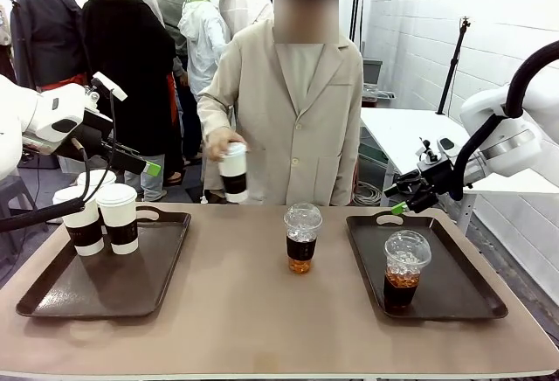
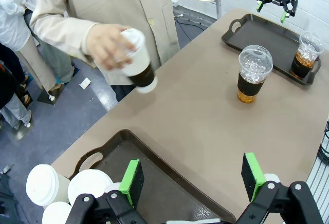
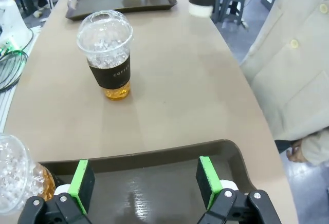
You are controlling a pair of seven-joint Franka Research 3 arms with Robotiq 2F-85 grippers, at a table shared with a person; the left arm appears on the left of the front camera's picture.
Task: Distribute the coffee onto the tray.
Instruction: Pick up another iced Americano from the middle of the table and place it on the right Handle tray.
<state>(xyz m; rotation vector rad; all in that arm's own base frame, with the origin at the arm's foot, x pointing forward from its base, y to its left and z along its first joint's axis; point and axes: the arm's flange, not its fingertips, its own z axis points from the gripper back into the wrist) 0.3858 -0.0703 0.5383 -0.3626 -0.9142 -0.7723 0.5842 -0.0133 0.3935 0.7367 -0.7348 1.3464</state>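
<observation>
Three white paper cups with dark brown sleeves (image 1: pixel 118 218) (image 1: pixel 83 225) stand on the left tray (image 1: pixel 105 285). The person's hand holds a fourth paper cup (image 1: pixel 233 173) (image 2: pixel 139 62) above the table's far edge. One clear dome-lidded iced coffee (image 1: pixel 301 238) (image 3: pixel 109 54) stands mid-table. Another iced coffee (image 1: pixel 405 269) (image 3: pixel 18 178) sits on the right tray (image 1: pixel 454 289). My left gripper (image 1: pixel 150 169) (image 2: pixel 193 180) hovers open above the left tray's far side. Over the right tray's far edge my right gripper (image 1: pixel 400 202) (image 3: pixel 145 183) is also open, holding nothing.
Both trays are dark brown with handle cut-outs; the left tray's near half (image 2: pixel 159 193) and the right tray's far part (image 3: pixel 154 188) are bare. The person stands at the far side, between the trays. A white side table (image 1: pixel 410 136) stands behind right.
</observation>
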